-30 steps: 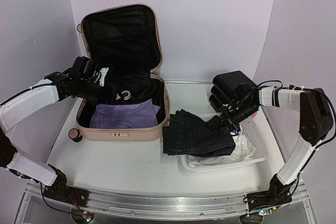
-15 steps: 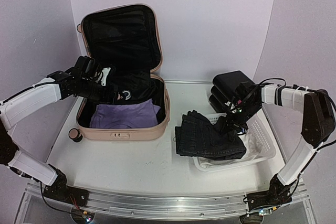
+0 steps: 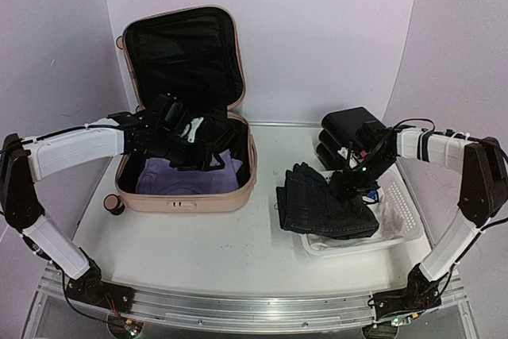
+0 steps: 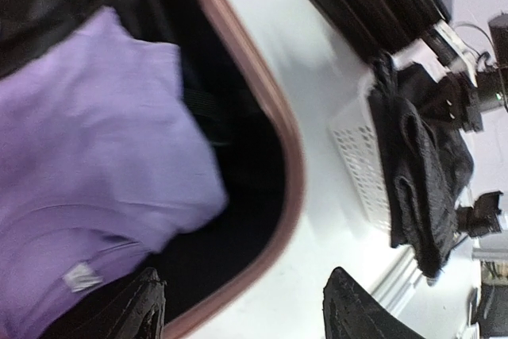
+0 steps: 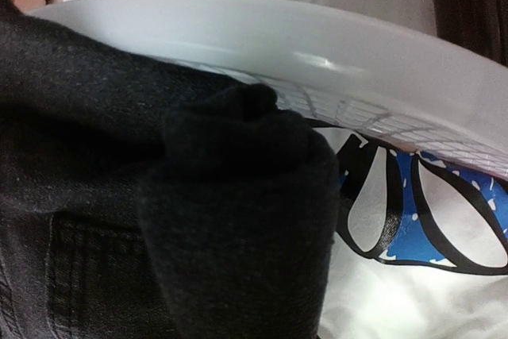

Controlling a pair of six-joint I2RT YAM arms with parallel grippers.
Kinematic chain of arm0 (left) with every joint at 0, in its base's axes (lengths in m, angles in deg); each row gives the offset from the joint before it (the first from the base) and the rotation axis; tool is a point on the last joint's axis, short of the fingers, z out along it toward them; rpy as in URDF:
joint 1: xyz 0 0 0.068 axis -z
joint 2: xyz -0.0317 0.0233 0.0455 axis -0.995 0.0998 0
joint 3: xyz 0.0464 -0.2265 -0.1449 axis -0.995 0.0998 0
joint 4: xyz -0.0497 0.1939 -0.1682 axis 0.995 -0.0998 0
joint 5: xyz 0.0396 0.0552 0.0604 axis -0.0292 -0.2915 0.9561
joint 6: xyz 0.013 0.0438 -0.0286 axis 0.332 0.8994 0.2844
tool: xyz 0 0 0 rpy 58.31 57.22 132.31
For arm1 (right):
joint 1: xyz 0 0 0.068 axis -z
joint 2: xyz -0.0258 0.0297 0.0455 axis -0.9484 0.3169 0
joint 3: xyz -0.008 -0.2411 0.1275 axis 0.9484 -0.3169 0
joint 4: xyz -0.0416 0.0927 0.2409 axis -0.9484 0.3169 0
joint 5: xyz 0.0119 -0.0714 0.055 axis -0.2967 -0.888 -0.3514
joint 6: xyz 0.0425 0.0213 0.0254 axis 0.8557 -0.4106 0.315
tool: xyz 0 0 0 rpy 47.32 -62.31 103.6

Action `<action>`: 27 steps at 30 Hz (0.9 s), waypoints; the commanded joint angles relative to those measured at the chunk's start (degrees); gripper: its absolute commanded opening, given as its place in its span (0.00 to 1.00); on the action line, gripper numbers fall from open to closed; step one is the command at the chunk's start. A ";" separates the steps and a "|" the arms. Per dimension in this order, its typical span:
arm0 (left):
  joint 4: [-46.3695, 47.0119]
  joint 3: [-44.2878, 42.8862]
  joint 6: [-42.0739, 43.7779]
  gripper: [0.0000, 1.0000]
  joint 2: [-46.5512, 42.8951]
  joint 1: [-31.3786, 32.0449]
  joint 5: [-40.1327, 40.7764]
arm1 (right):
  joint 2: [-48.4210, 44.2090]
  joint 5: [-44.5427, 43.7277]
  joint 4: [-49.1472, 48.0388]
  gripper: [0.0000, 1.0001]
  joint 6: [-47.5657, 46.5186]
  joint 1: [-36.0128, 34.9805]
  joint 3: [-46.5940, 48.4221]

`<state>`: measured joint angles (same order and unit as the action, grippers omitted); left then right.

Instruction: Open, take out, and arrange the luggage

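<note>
- Looking at your left gripper (image 3: 210, 152) first: it hangs over the lower half of the luggage (image 3: 159, 200), above the purple garment (image 3: 186, 176) that lies inside.
- In the left wrist view its fingertips (image 4: 147, 307) stand well apart with nothing between them, so you have this pincer spread and empty.
- A black cloth (image 3: 214, 126) lies bunched at the back of that lower half, just beside the left gripper; you cannot tell from above whether they touch.
- You find the luggage at the back left of the table (image 3: 198, 244), unzipped, with its black-lined lid standing upright against the wall and its pink rim (image 4: 278, 132) curving past the purple garment.
- Your right gripper (image 3: 353, 184) sits on the dark jeans (image 3: 321, 208), clamped onto a bunched fold of them; the denim fills much of the left side of the right wrist view.
- The dark jeans lie across the near left corner of the white basket (image 3: 397, 220) and hang over its rim onto the table.
- Under them in the white basket lies a white garment (image 5: 413, 275) with a blue and black print.
- A black stacked box (image 3: 349, 129) stands just behind the white basket.
</note>
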<state>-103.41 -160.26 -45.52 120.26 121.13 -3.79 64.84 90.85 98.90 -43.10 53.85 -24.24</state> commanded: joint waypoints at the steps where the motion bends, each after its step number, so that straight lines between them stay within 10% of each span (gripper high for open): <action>1: 9.76 -2.79 -7.06 0.67 2.09 3.28 -4.61 | -6.17 -3.33 -6.50 0.00 -2.62 -2.20 1.32; 21: 15.92 -4.04 -12.01 0.67 7.22 7.79 -6.03 | -9.12 8.15 14.57 0.00 -1.93 7.53 9.92; 27: 16.36 -5.66 -12.74 0.67 8.97 8.45 -7.97 | -7.89 26.84 11.34 0.00 1.56 12.02 9.87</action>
<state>-90.03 -162.80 -57.54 128.65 129.00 -9.72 57.45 103.38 113.26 -43.60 64.95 -15.15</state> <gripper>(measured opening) 0.674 0.125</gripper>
